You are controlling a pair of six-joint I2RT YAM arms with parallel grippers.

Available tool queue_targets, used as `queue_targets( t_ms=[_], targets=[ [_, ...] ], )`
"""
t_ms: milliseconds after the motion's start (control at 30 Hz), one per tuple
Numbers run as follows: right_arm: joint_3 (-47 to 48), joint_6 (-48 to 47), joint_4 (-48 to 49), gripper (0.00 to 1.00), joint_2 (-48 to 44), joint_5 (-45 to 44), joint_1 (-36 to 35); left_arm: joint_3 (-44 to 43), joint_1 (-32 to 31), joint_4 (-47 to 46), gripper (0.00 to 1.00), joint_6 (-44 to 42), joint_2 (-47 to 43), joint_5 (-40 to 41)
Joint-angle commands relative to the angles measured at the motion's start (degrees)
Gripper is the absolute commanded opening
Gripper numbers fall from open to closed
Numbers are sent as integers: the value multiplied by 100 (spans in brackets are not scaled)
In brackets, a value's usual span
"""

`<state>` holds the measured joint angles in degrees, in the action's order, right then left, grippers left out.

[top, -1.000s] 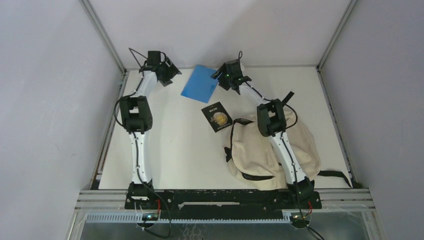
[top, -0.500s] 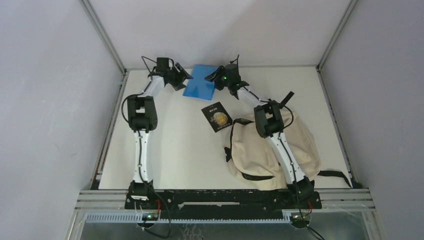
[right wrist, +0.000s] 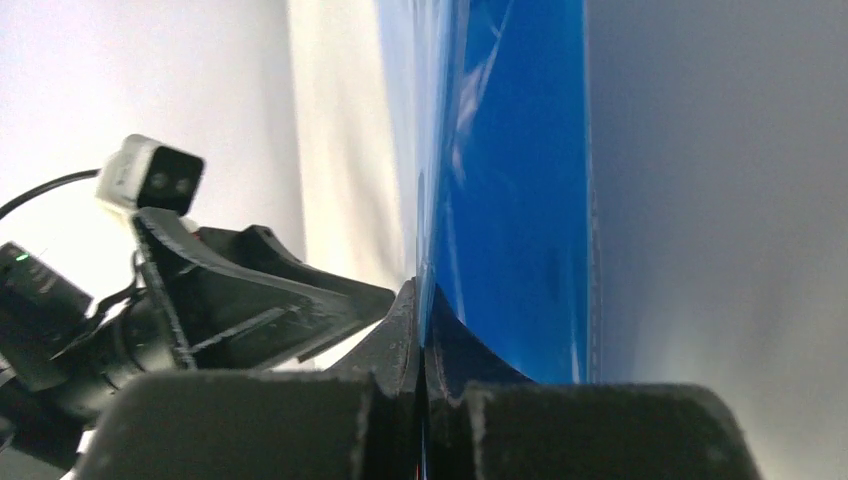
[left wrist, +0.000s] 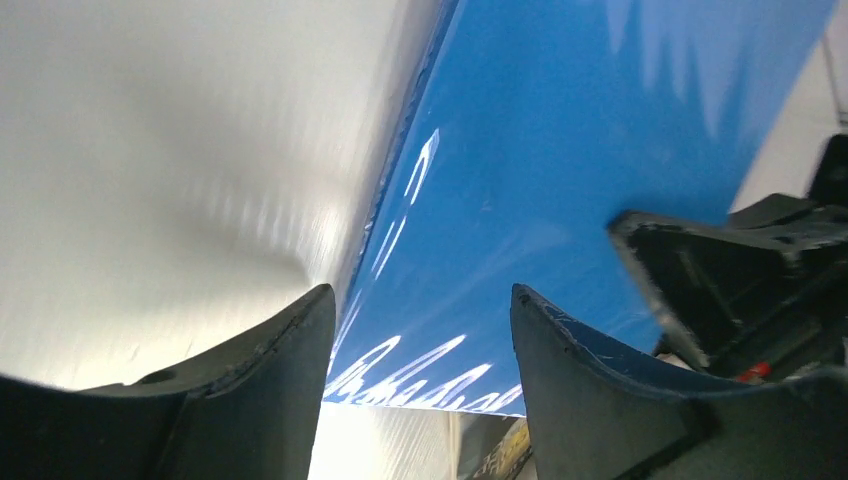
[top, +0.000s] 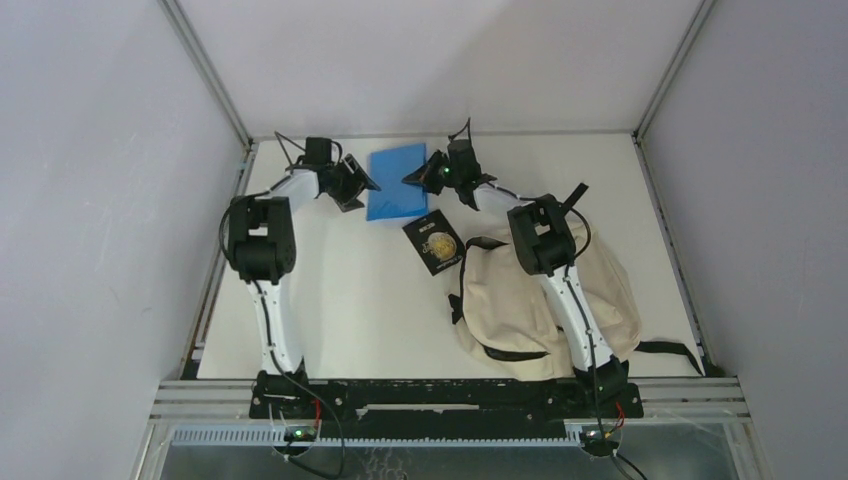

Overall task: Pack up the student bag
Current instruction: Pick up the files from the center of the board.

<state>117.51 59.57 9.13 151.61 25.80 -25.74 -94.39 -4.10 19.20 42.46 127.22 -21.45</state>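
The cream student bag (top: 500, 300) lies at the right of the table, partly under the right arm. A thin blue book (top: 397, 180) lies at the back centre. My right gripper (top: 415, 178) is shut on the book's right edge; in the right wrist view the blue cover (right wrist: 520, 200) runs in between the closed fingers (right wrist: 422, 300). My left gripper (top: 362, 185) is open at the book's left side. In the left wrist view its fingers (left wrist: 420, 300) straddle the edge of the blue book (left wrist: 560, 150) without pinching it.
A black booklet with a gold disc (top: 436, 243) lies between the blue book and the bag. A black strap (top: 670, 348) trails from the bag toward the right front corner. Grey walls close in the table on three sides.
Both grippers have come in toward the blue book from either side. The right gripper went from open to shut on its edge. The book has turned slightly.
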Motion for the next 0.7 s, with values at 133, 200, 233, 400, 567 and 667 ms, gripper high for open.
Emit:
queue_targets(
  t_ms=[133, 200, 233, 400, 567, 667],
  targets=[
    [-38, 313, 958, 0, -1072, 905, -392, 1258, 209, 287, 71, -383, -2653, 962],
    [-174, 327, 988, 0, -1300, 907, -535, 1575, 246, 442, 73, -459, -3219, 1180],
    [-218, 339, 986, 0, -1405, 893, -616, 1755, 262, 530, 74, -500, -3476, 1279],
    [-308, 372, 791, 0, -1783, 927, -963, 2685, 626, 780, 77, -764, -4703, 1398],
    [-1044, 332, 1257, 0, -2324, 1374, -1122, 3095, 952, 1139, 78, -1239, -5630, 1253],
    [-1616, -43, 1199, 0, -2722, 1951, -1057, 3043, 1060, 1541, 79, -1672, -6070, 1253]
  ],
)
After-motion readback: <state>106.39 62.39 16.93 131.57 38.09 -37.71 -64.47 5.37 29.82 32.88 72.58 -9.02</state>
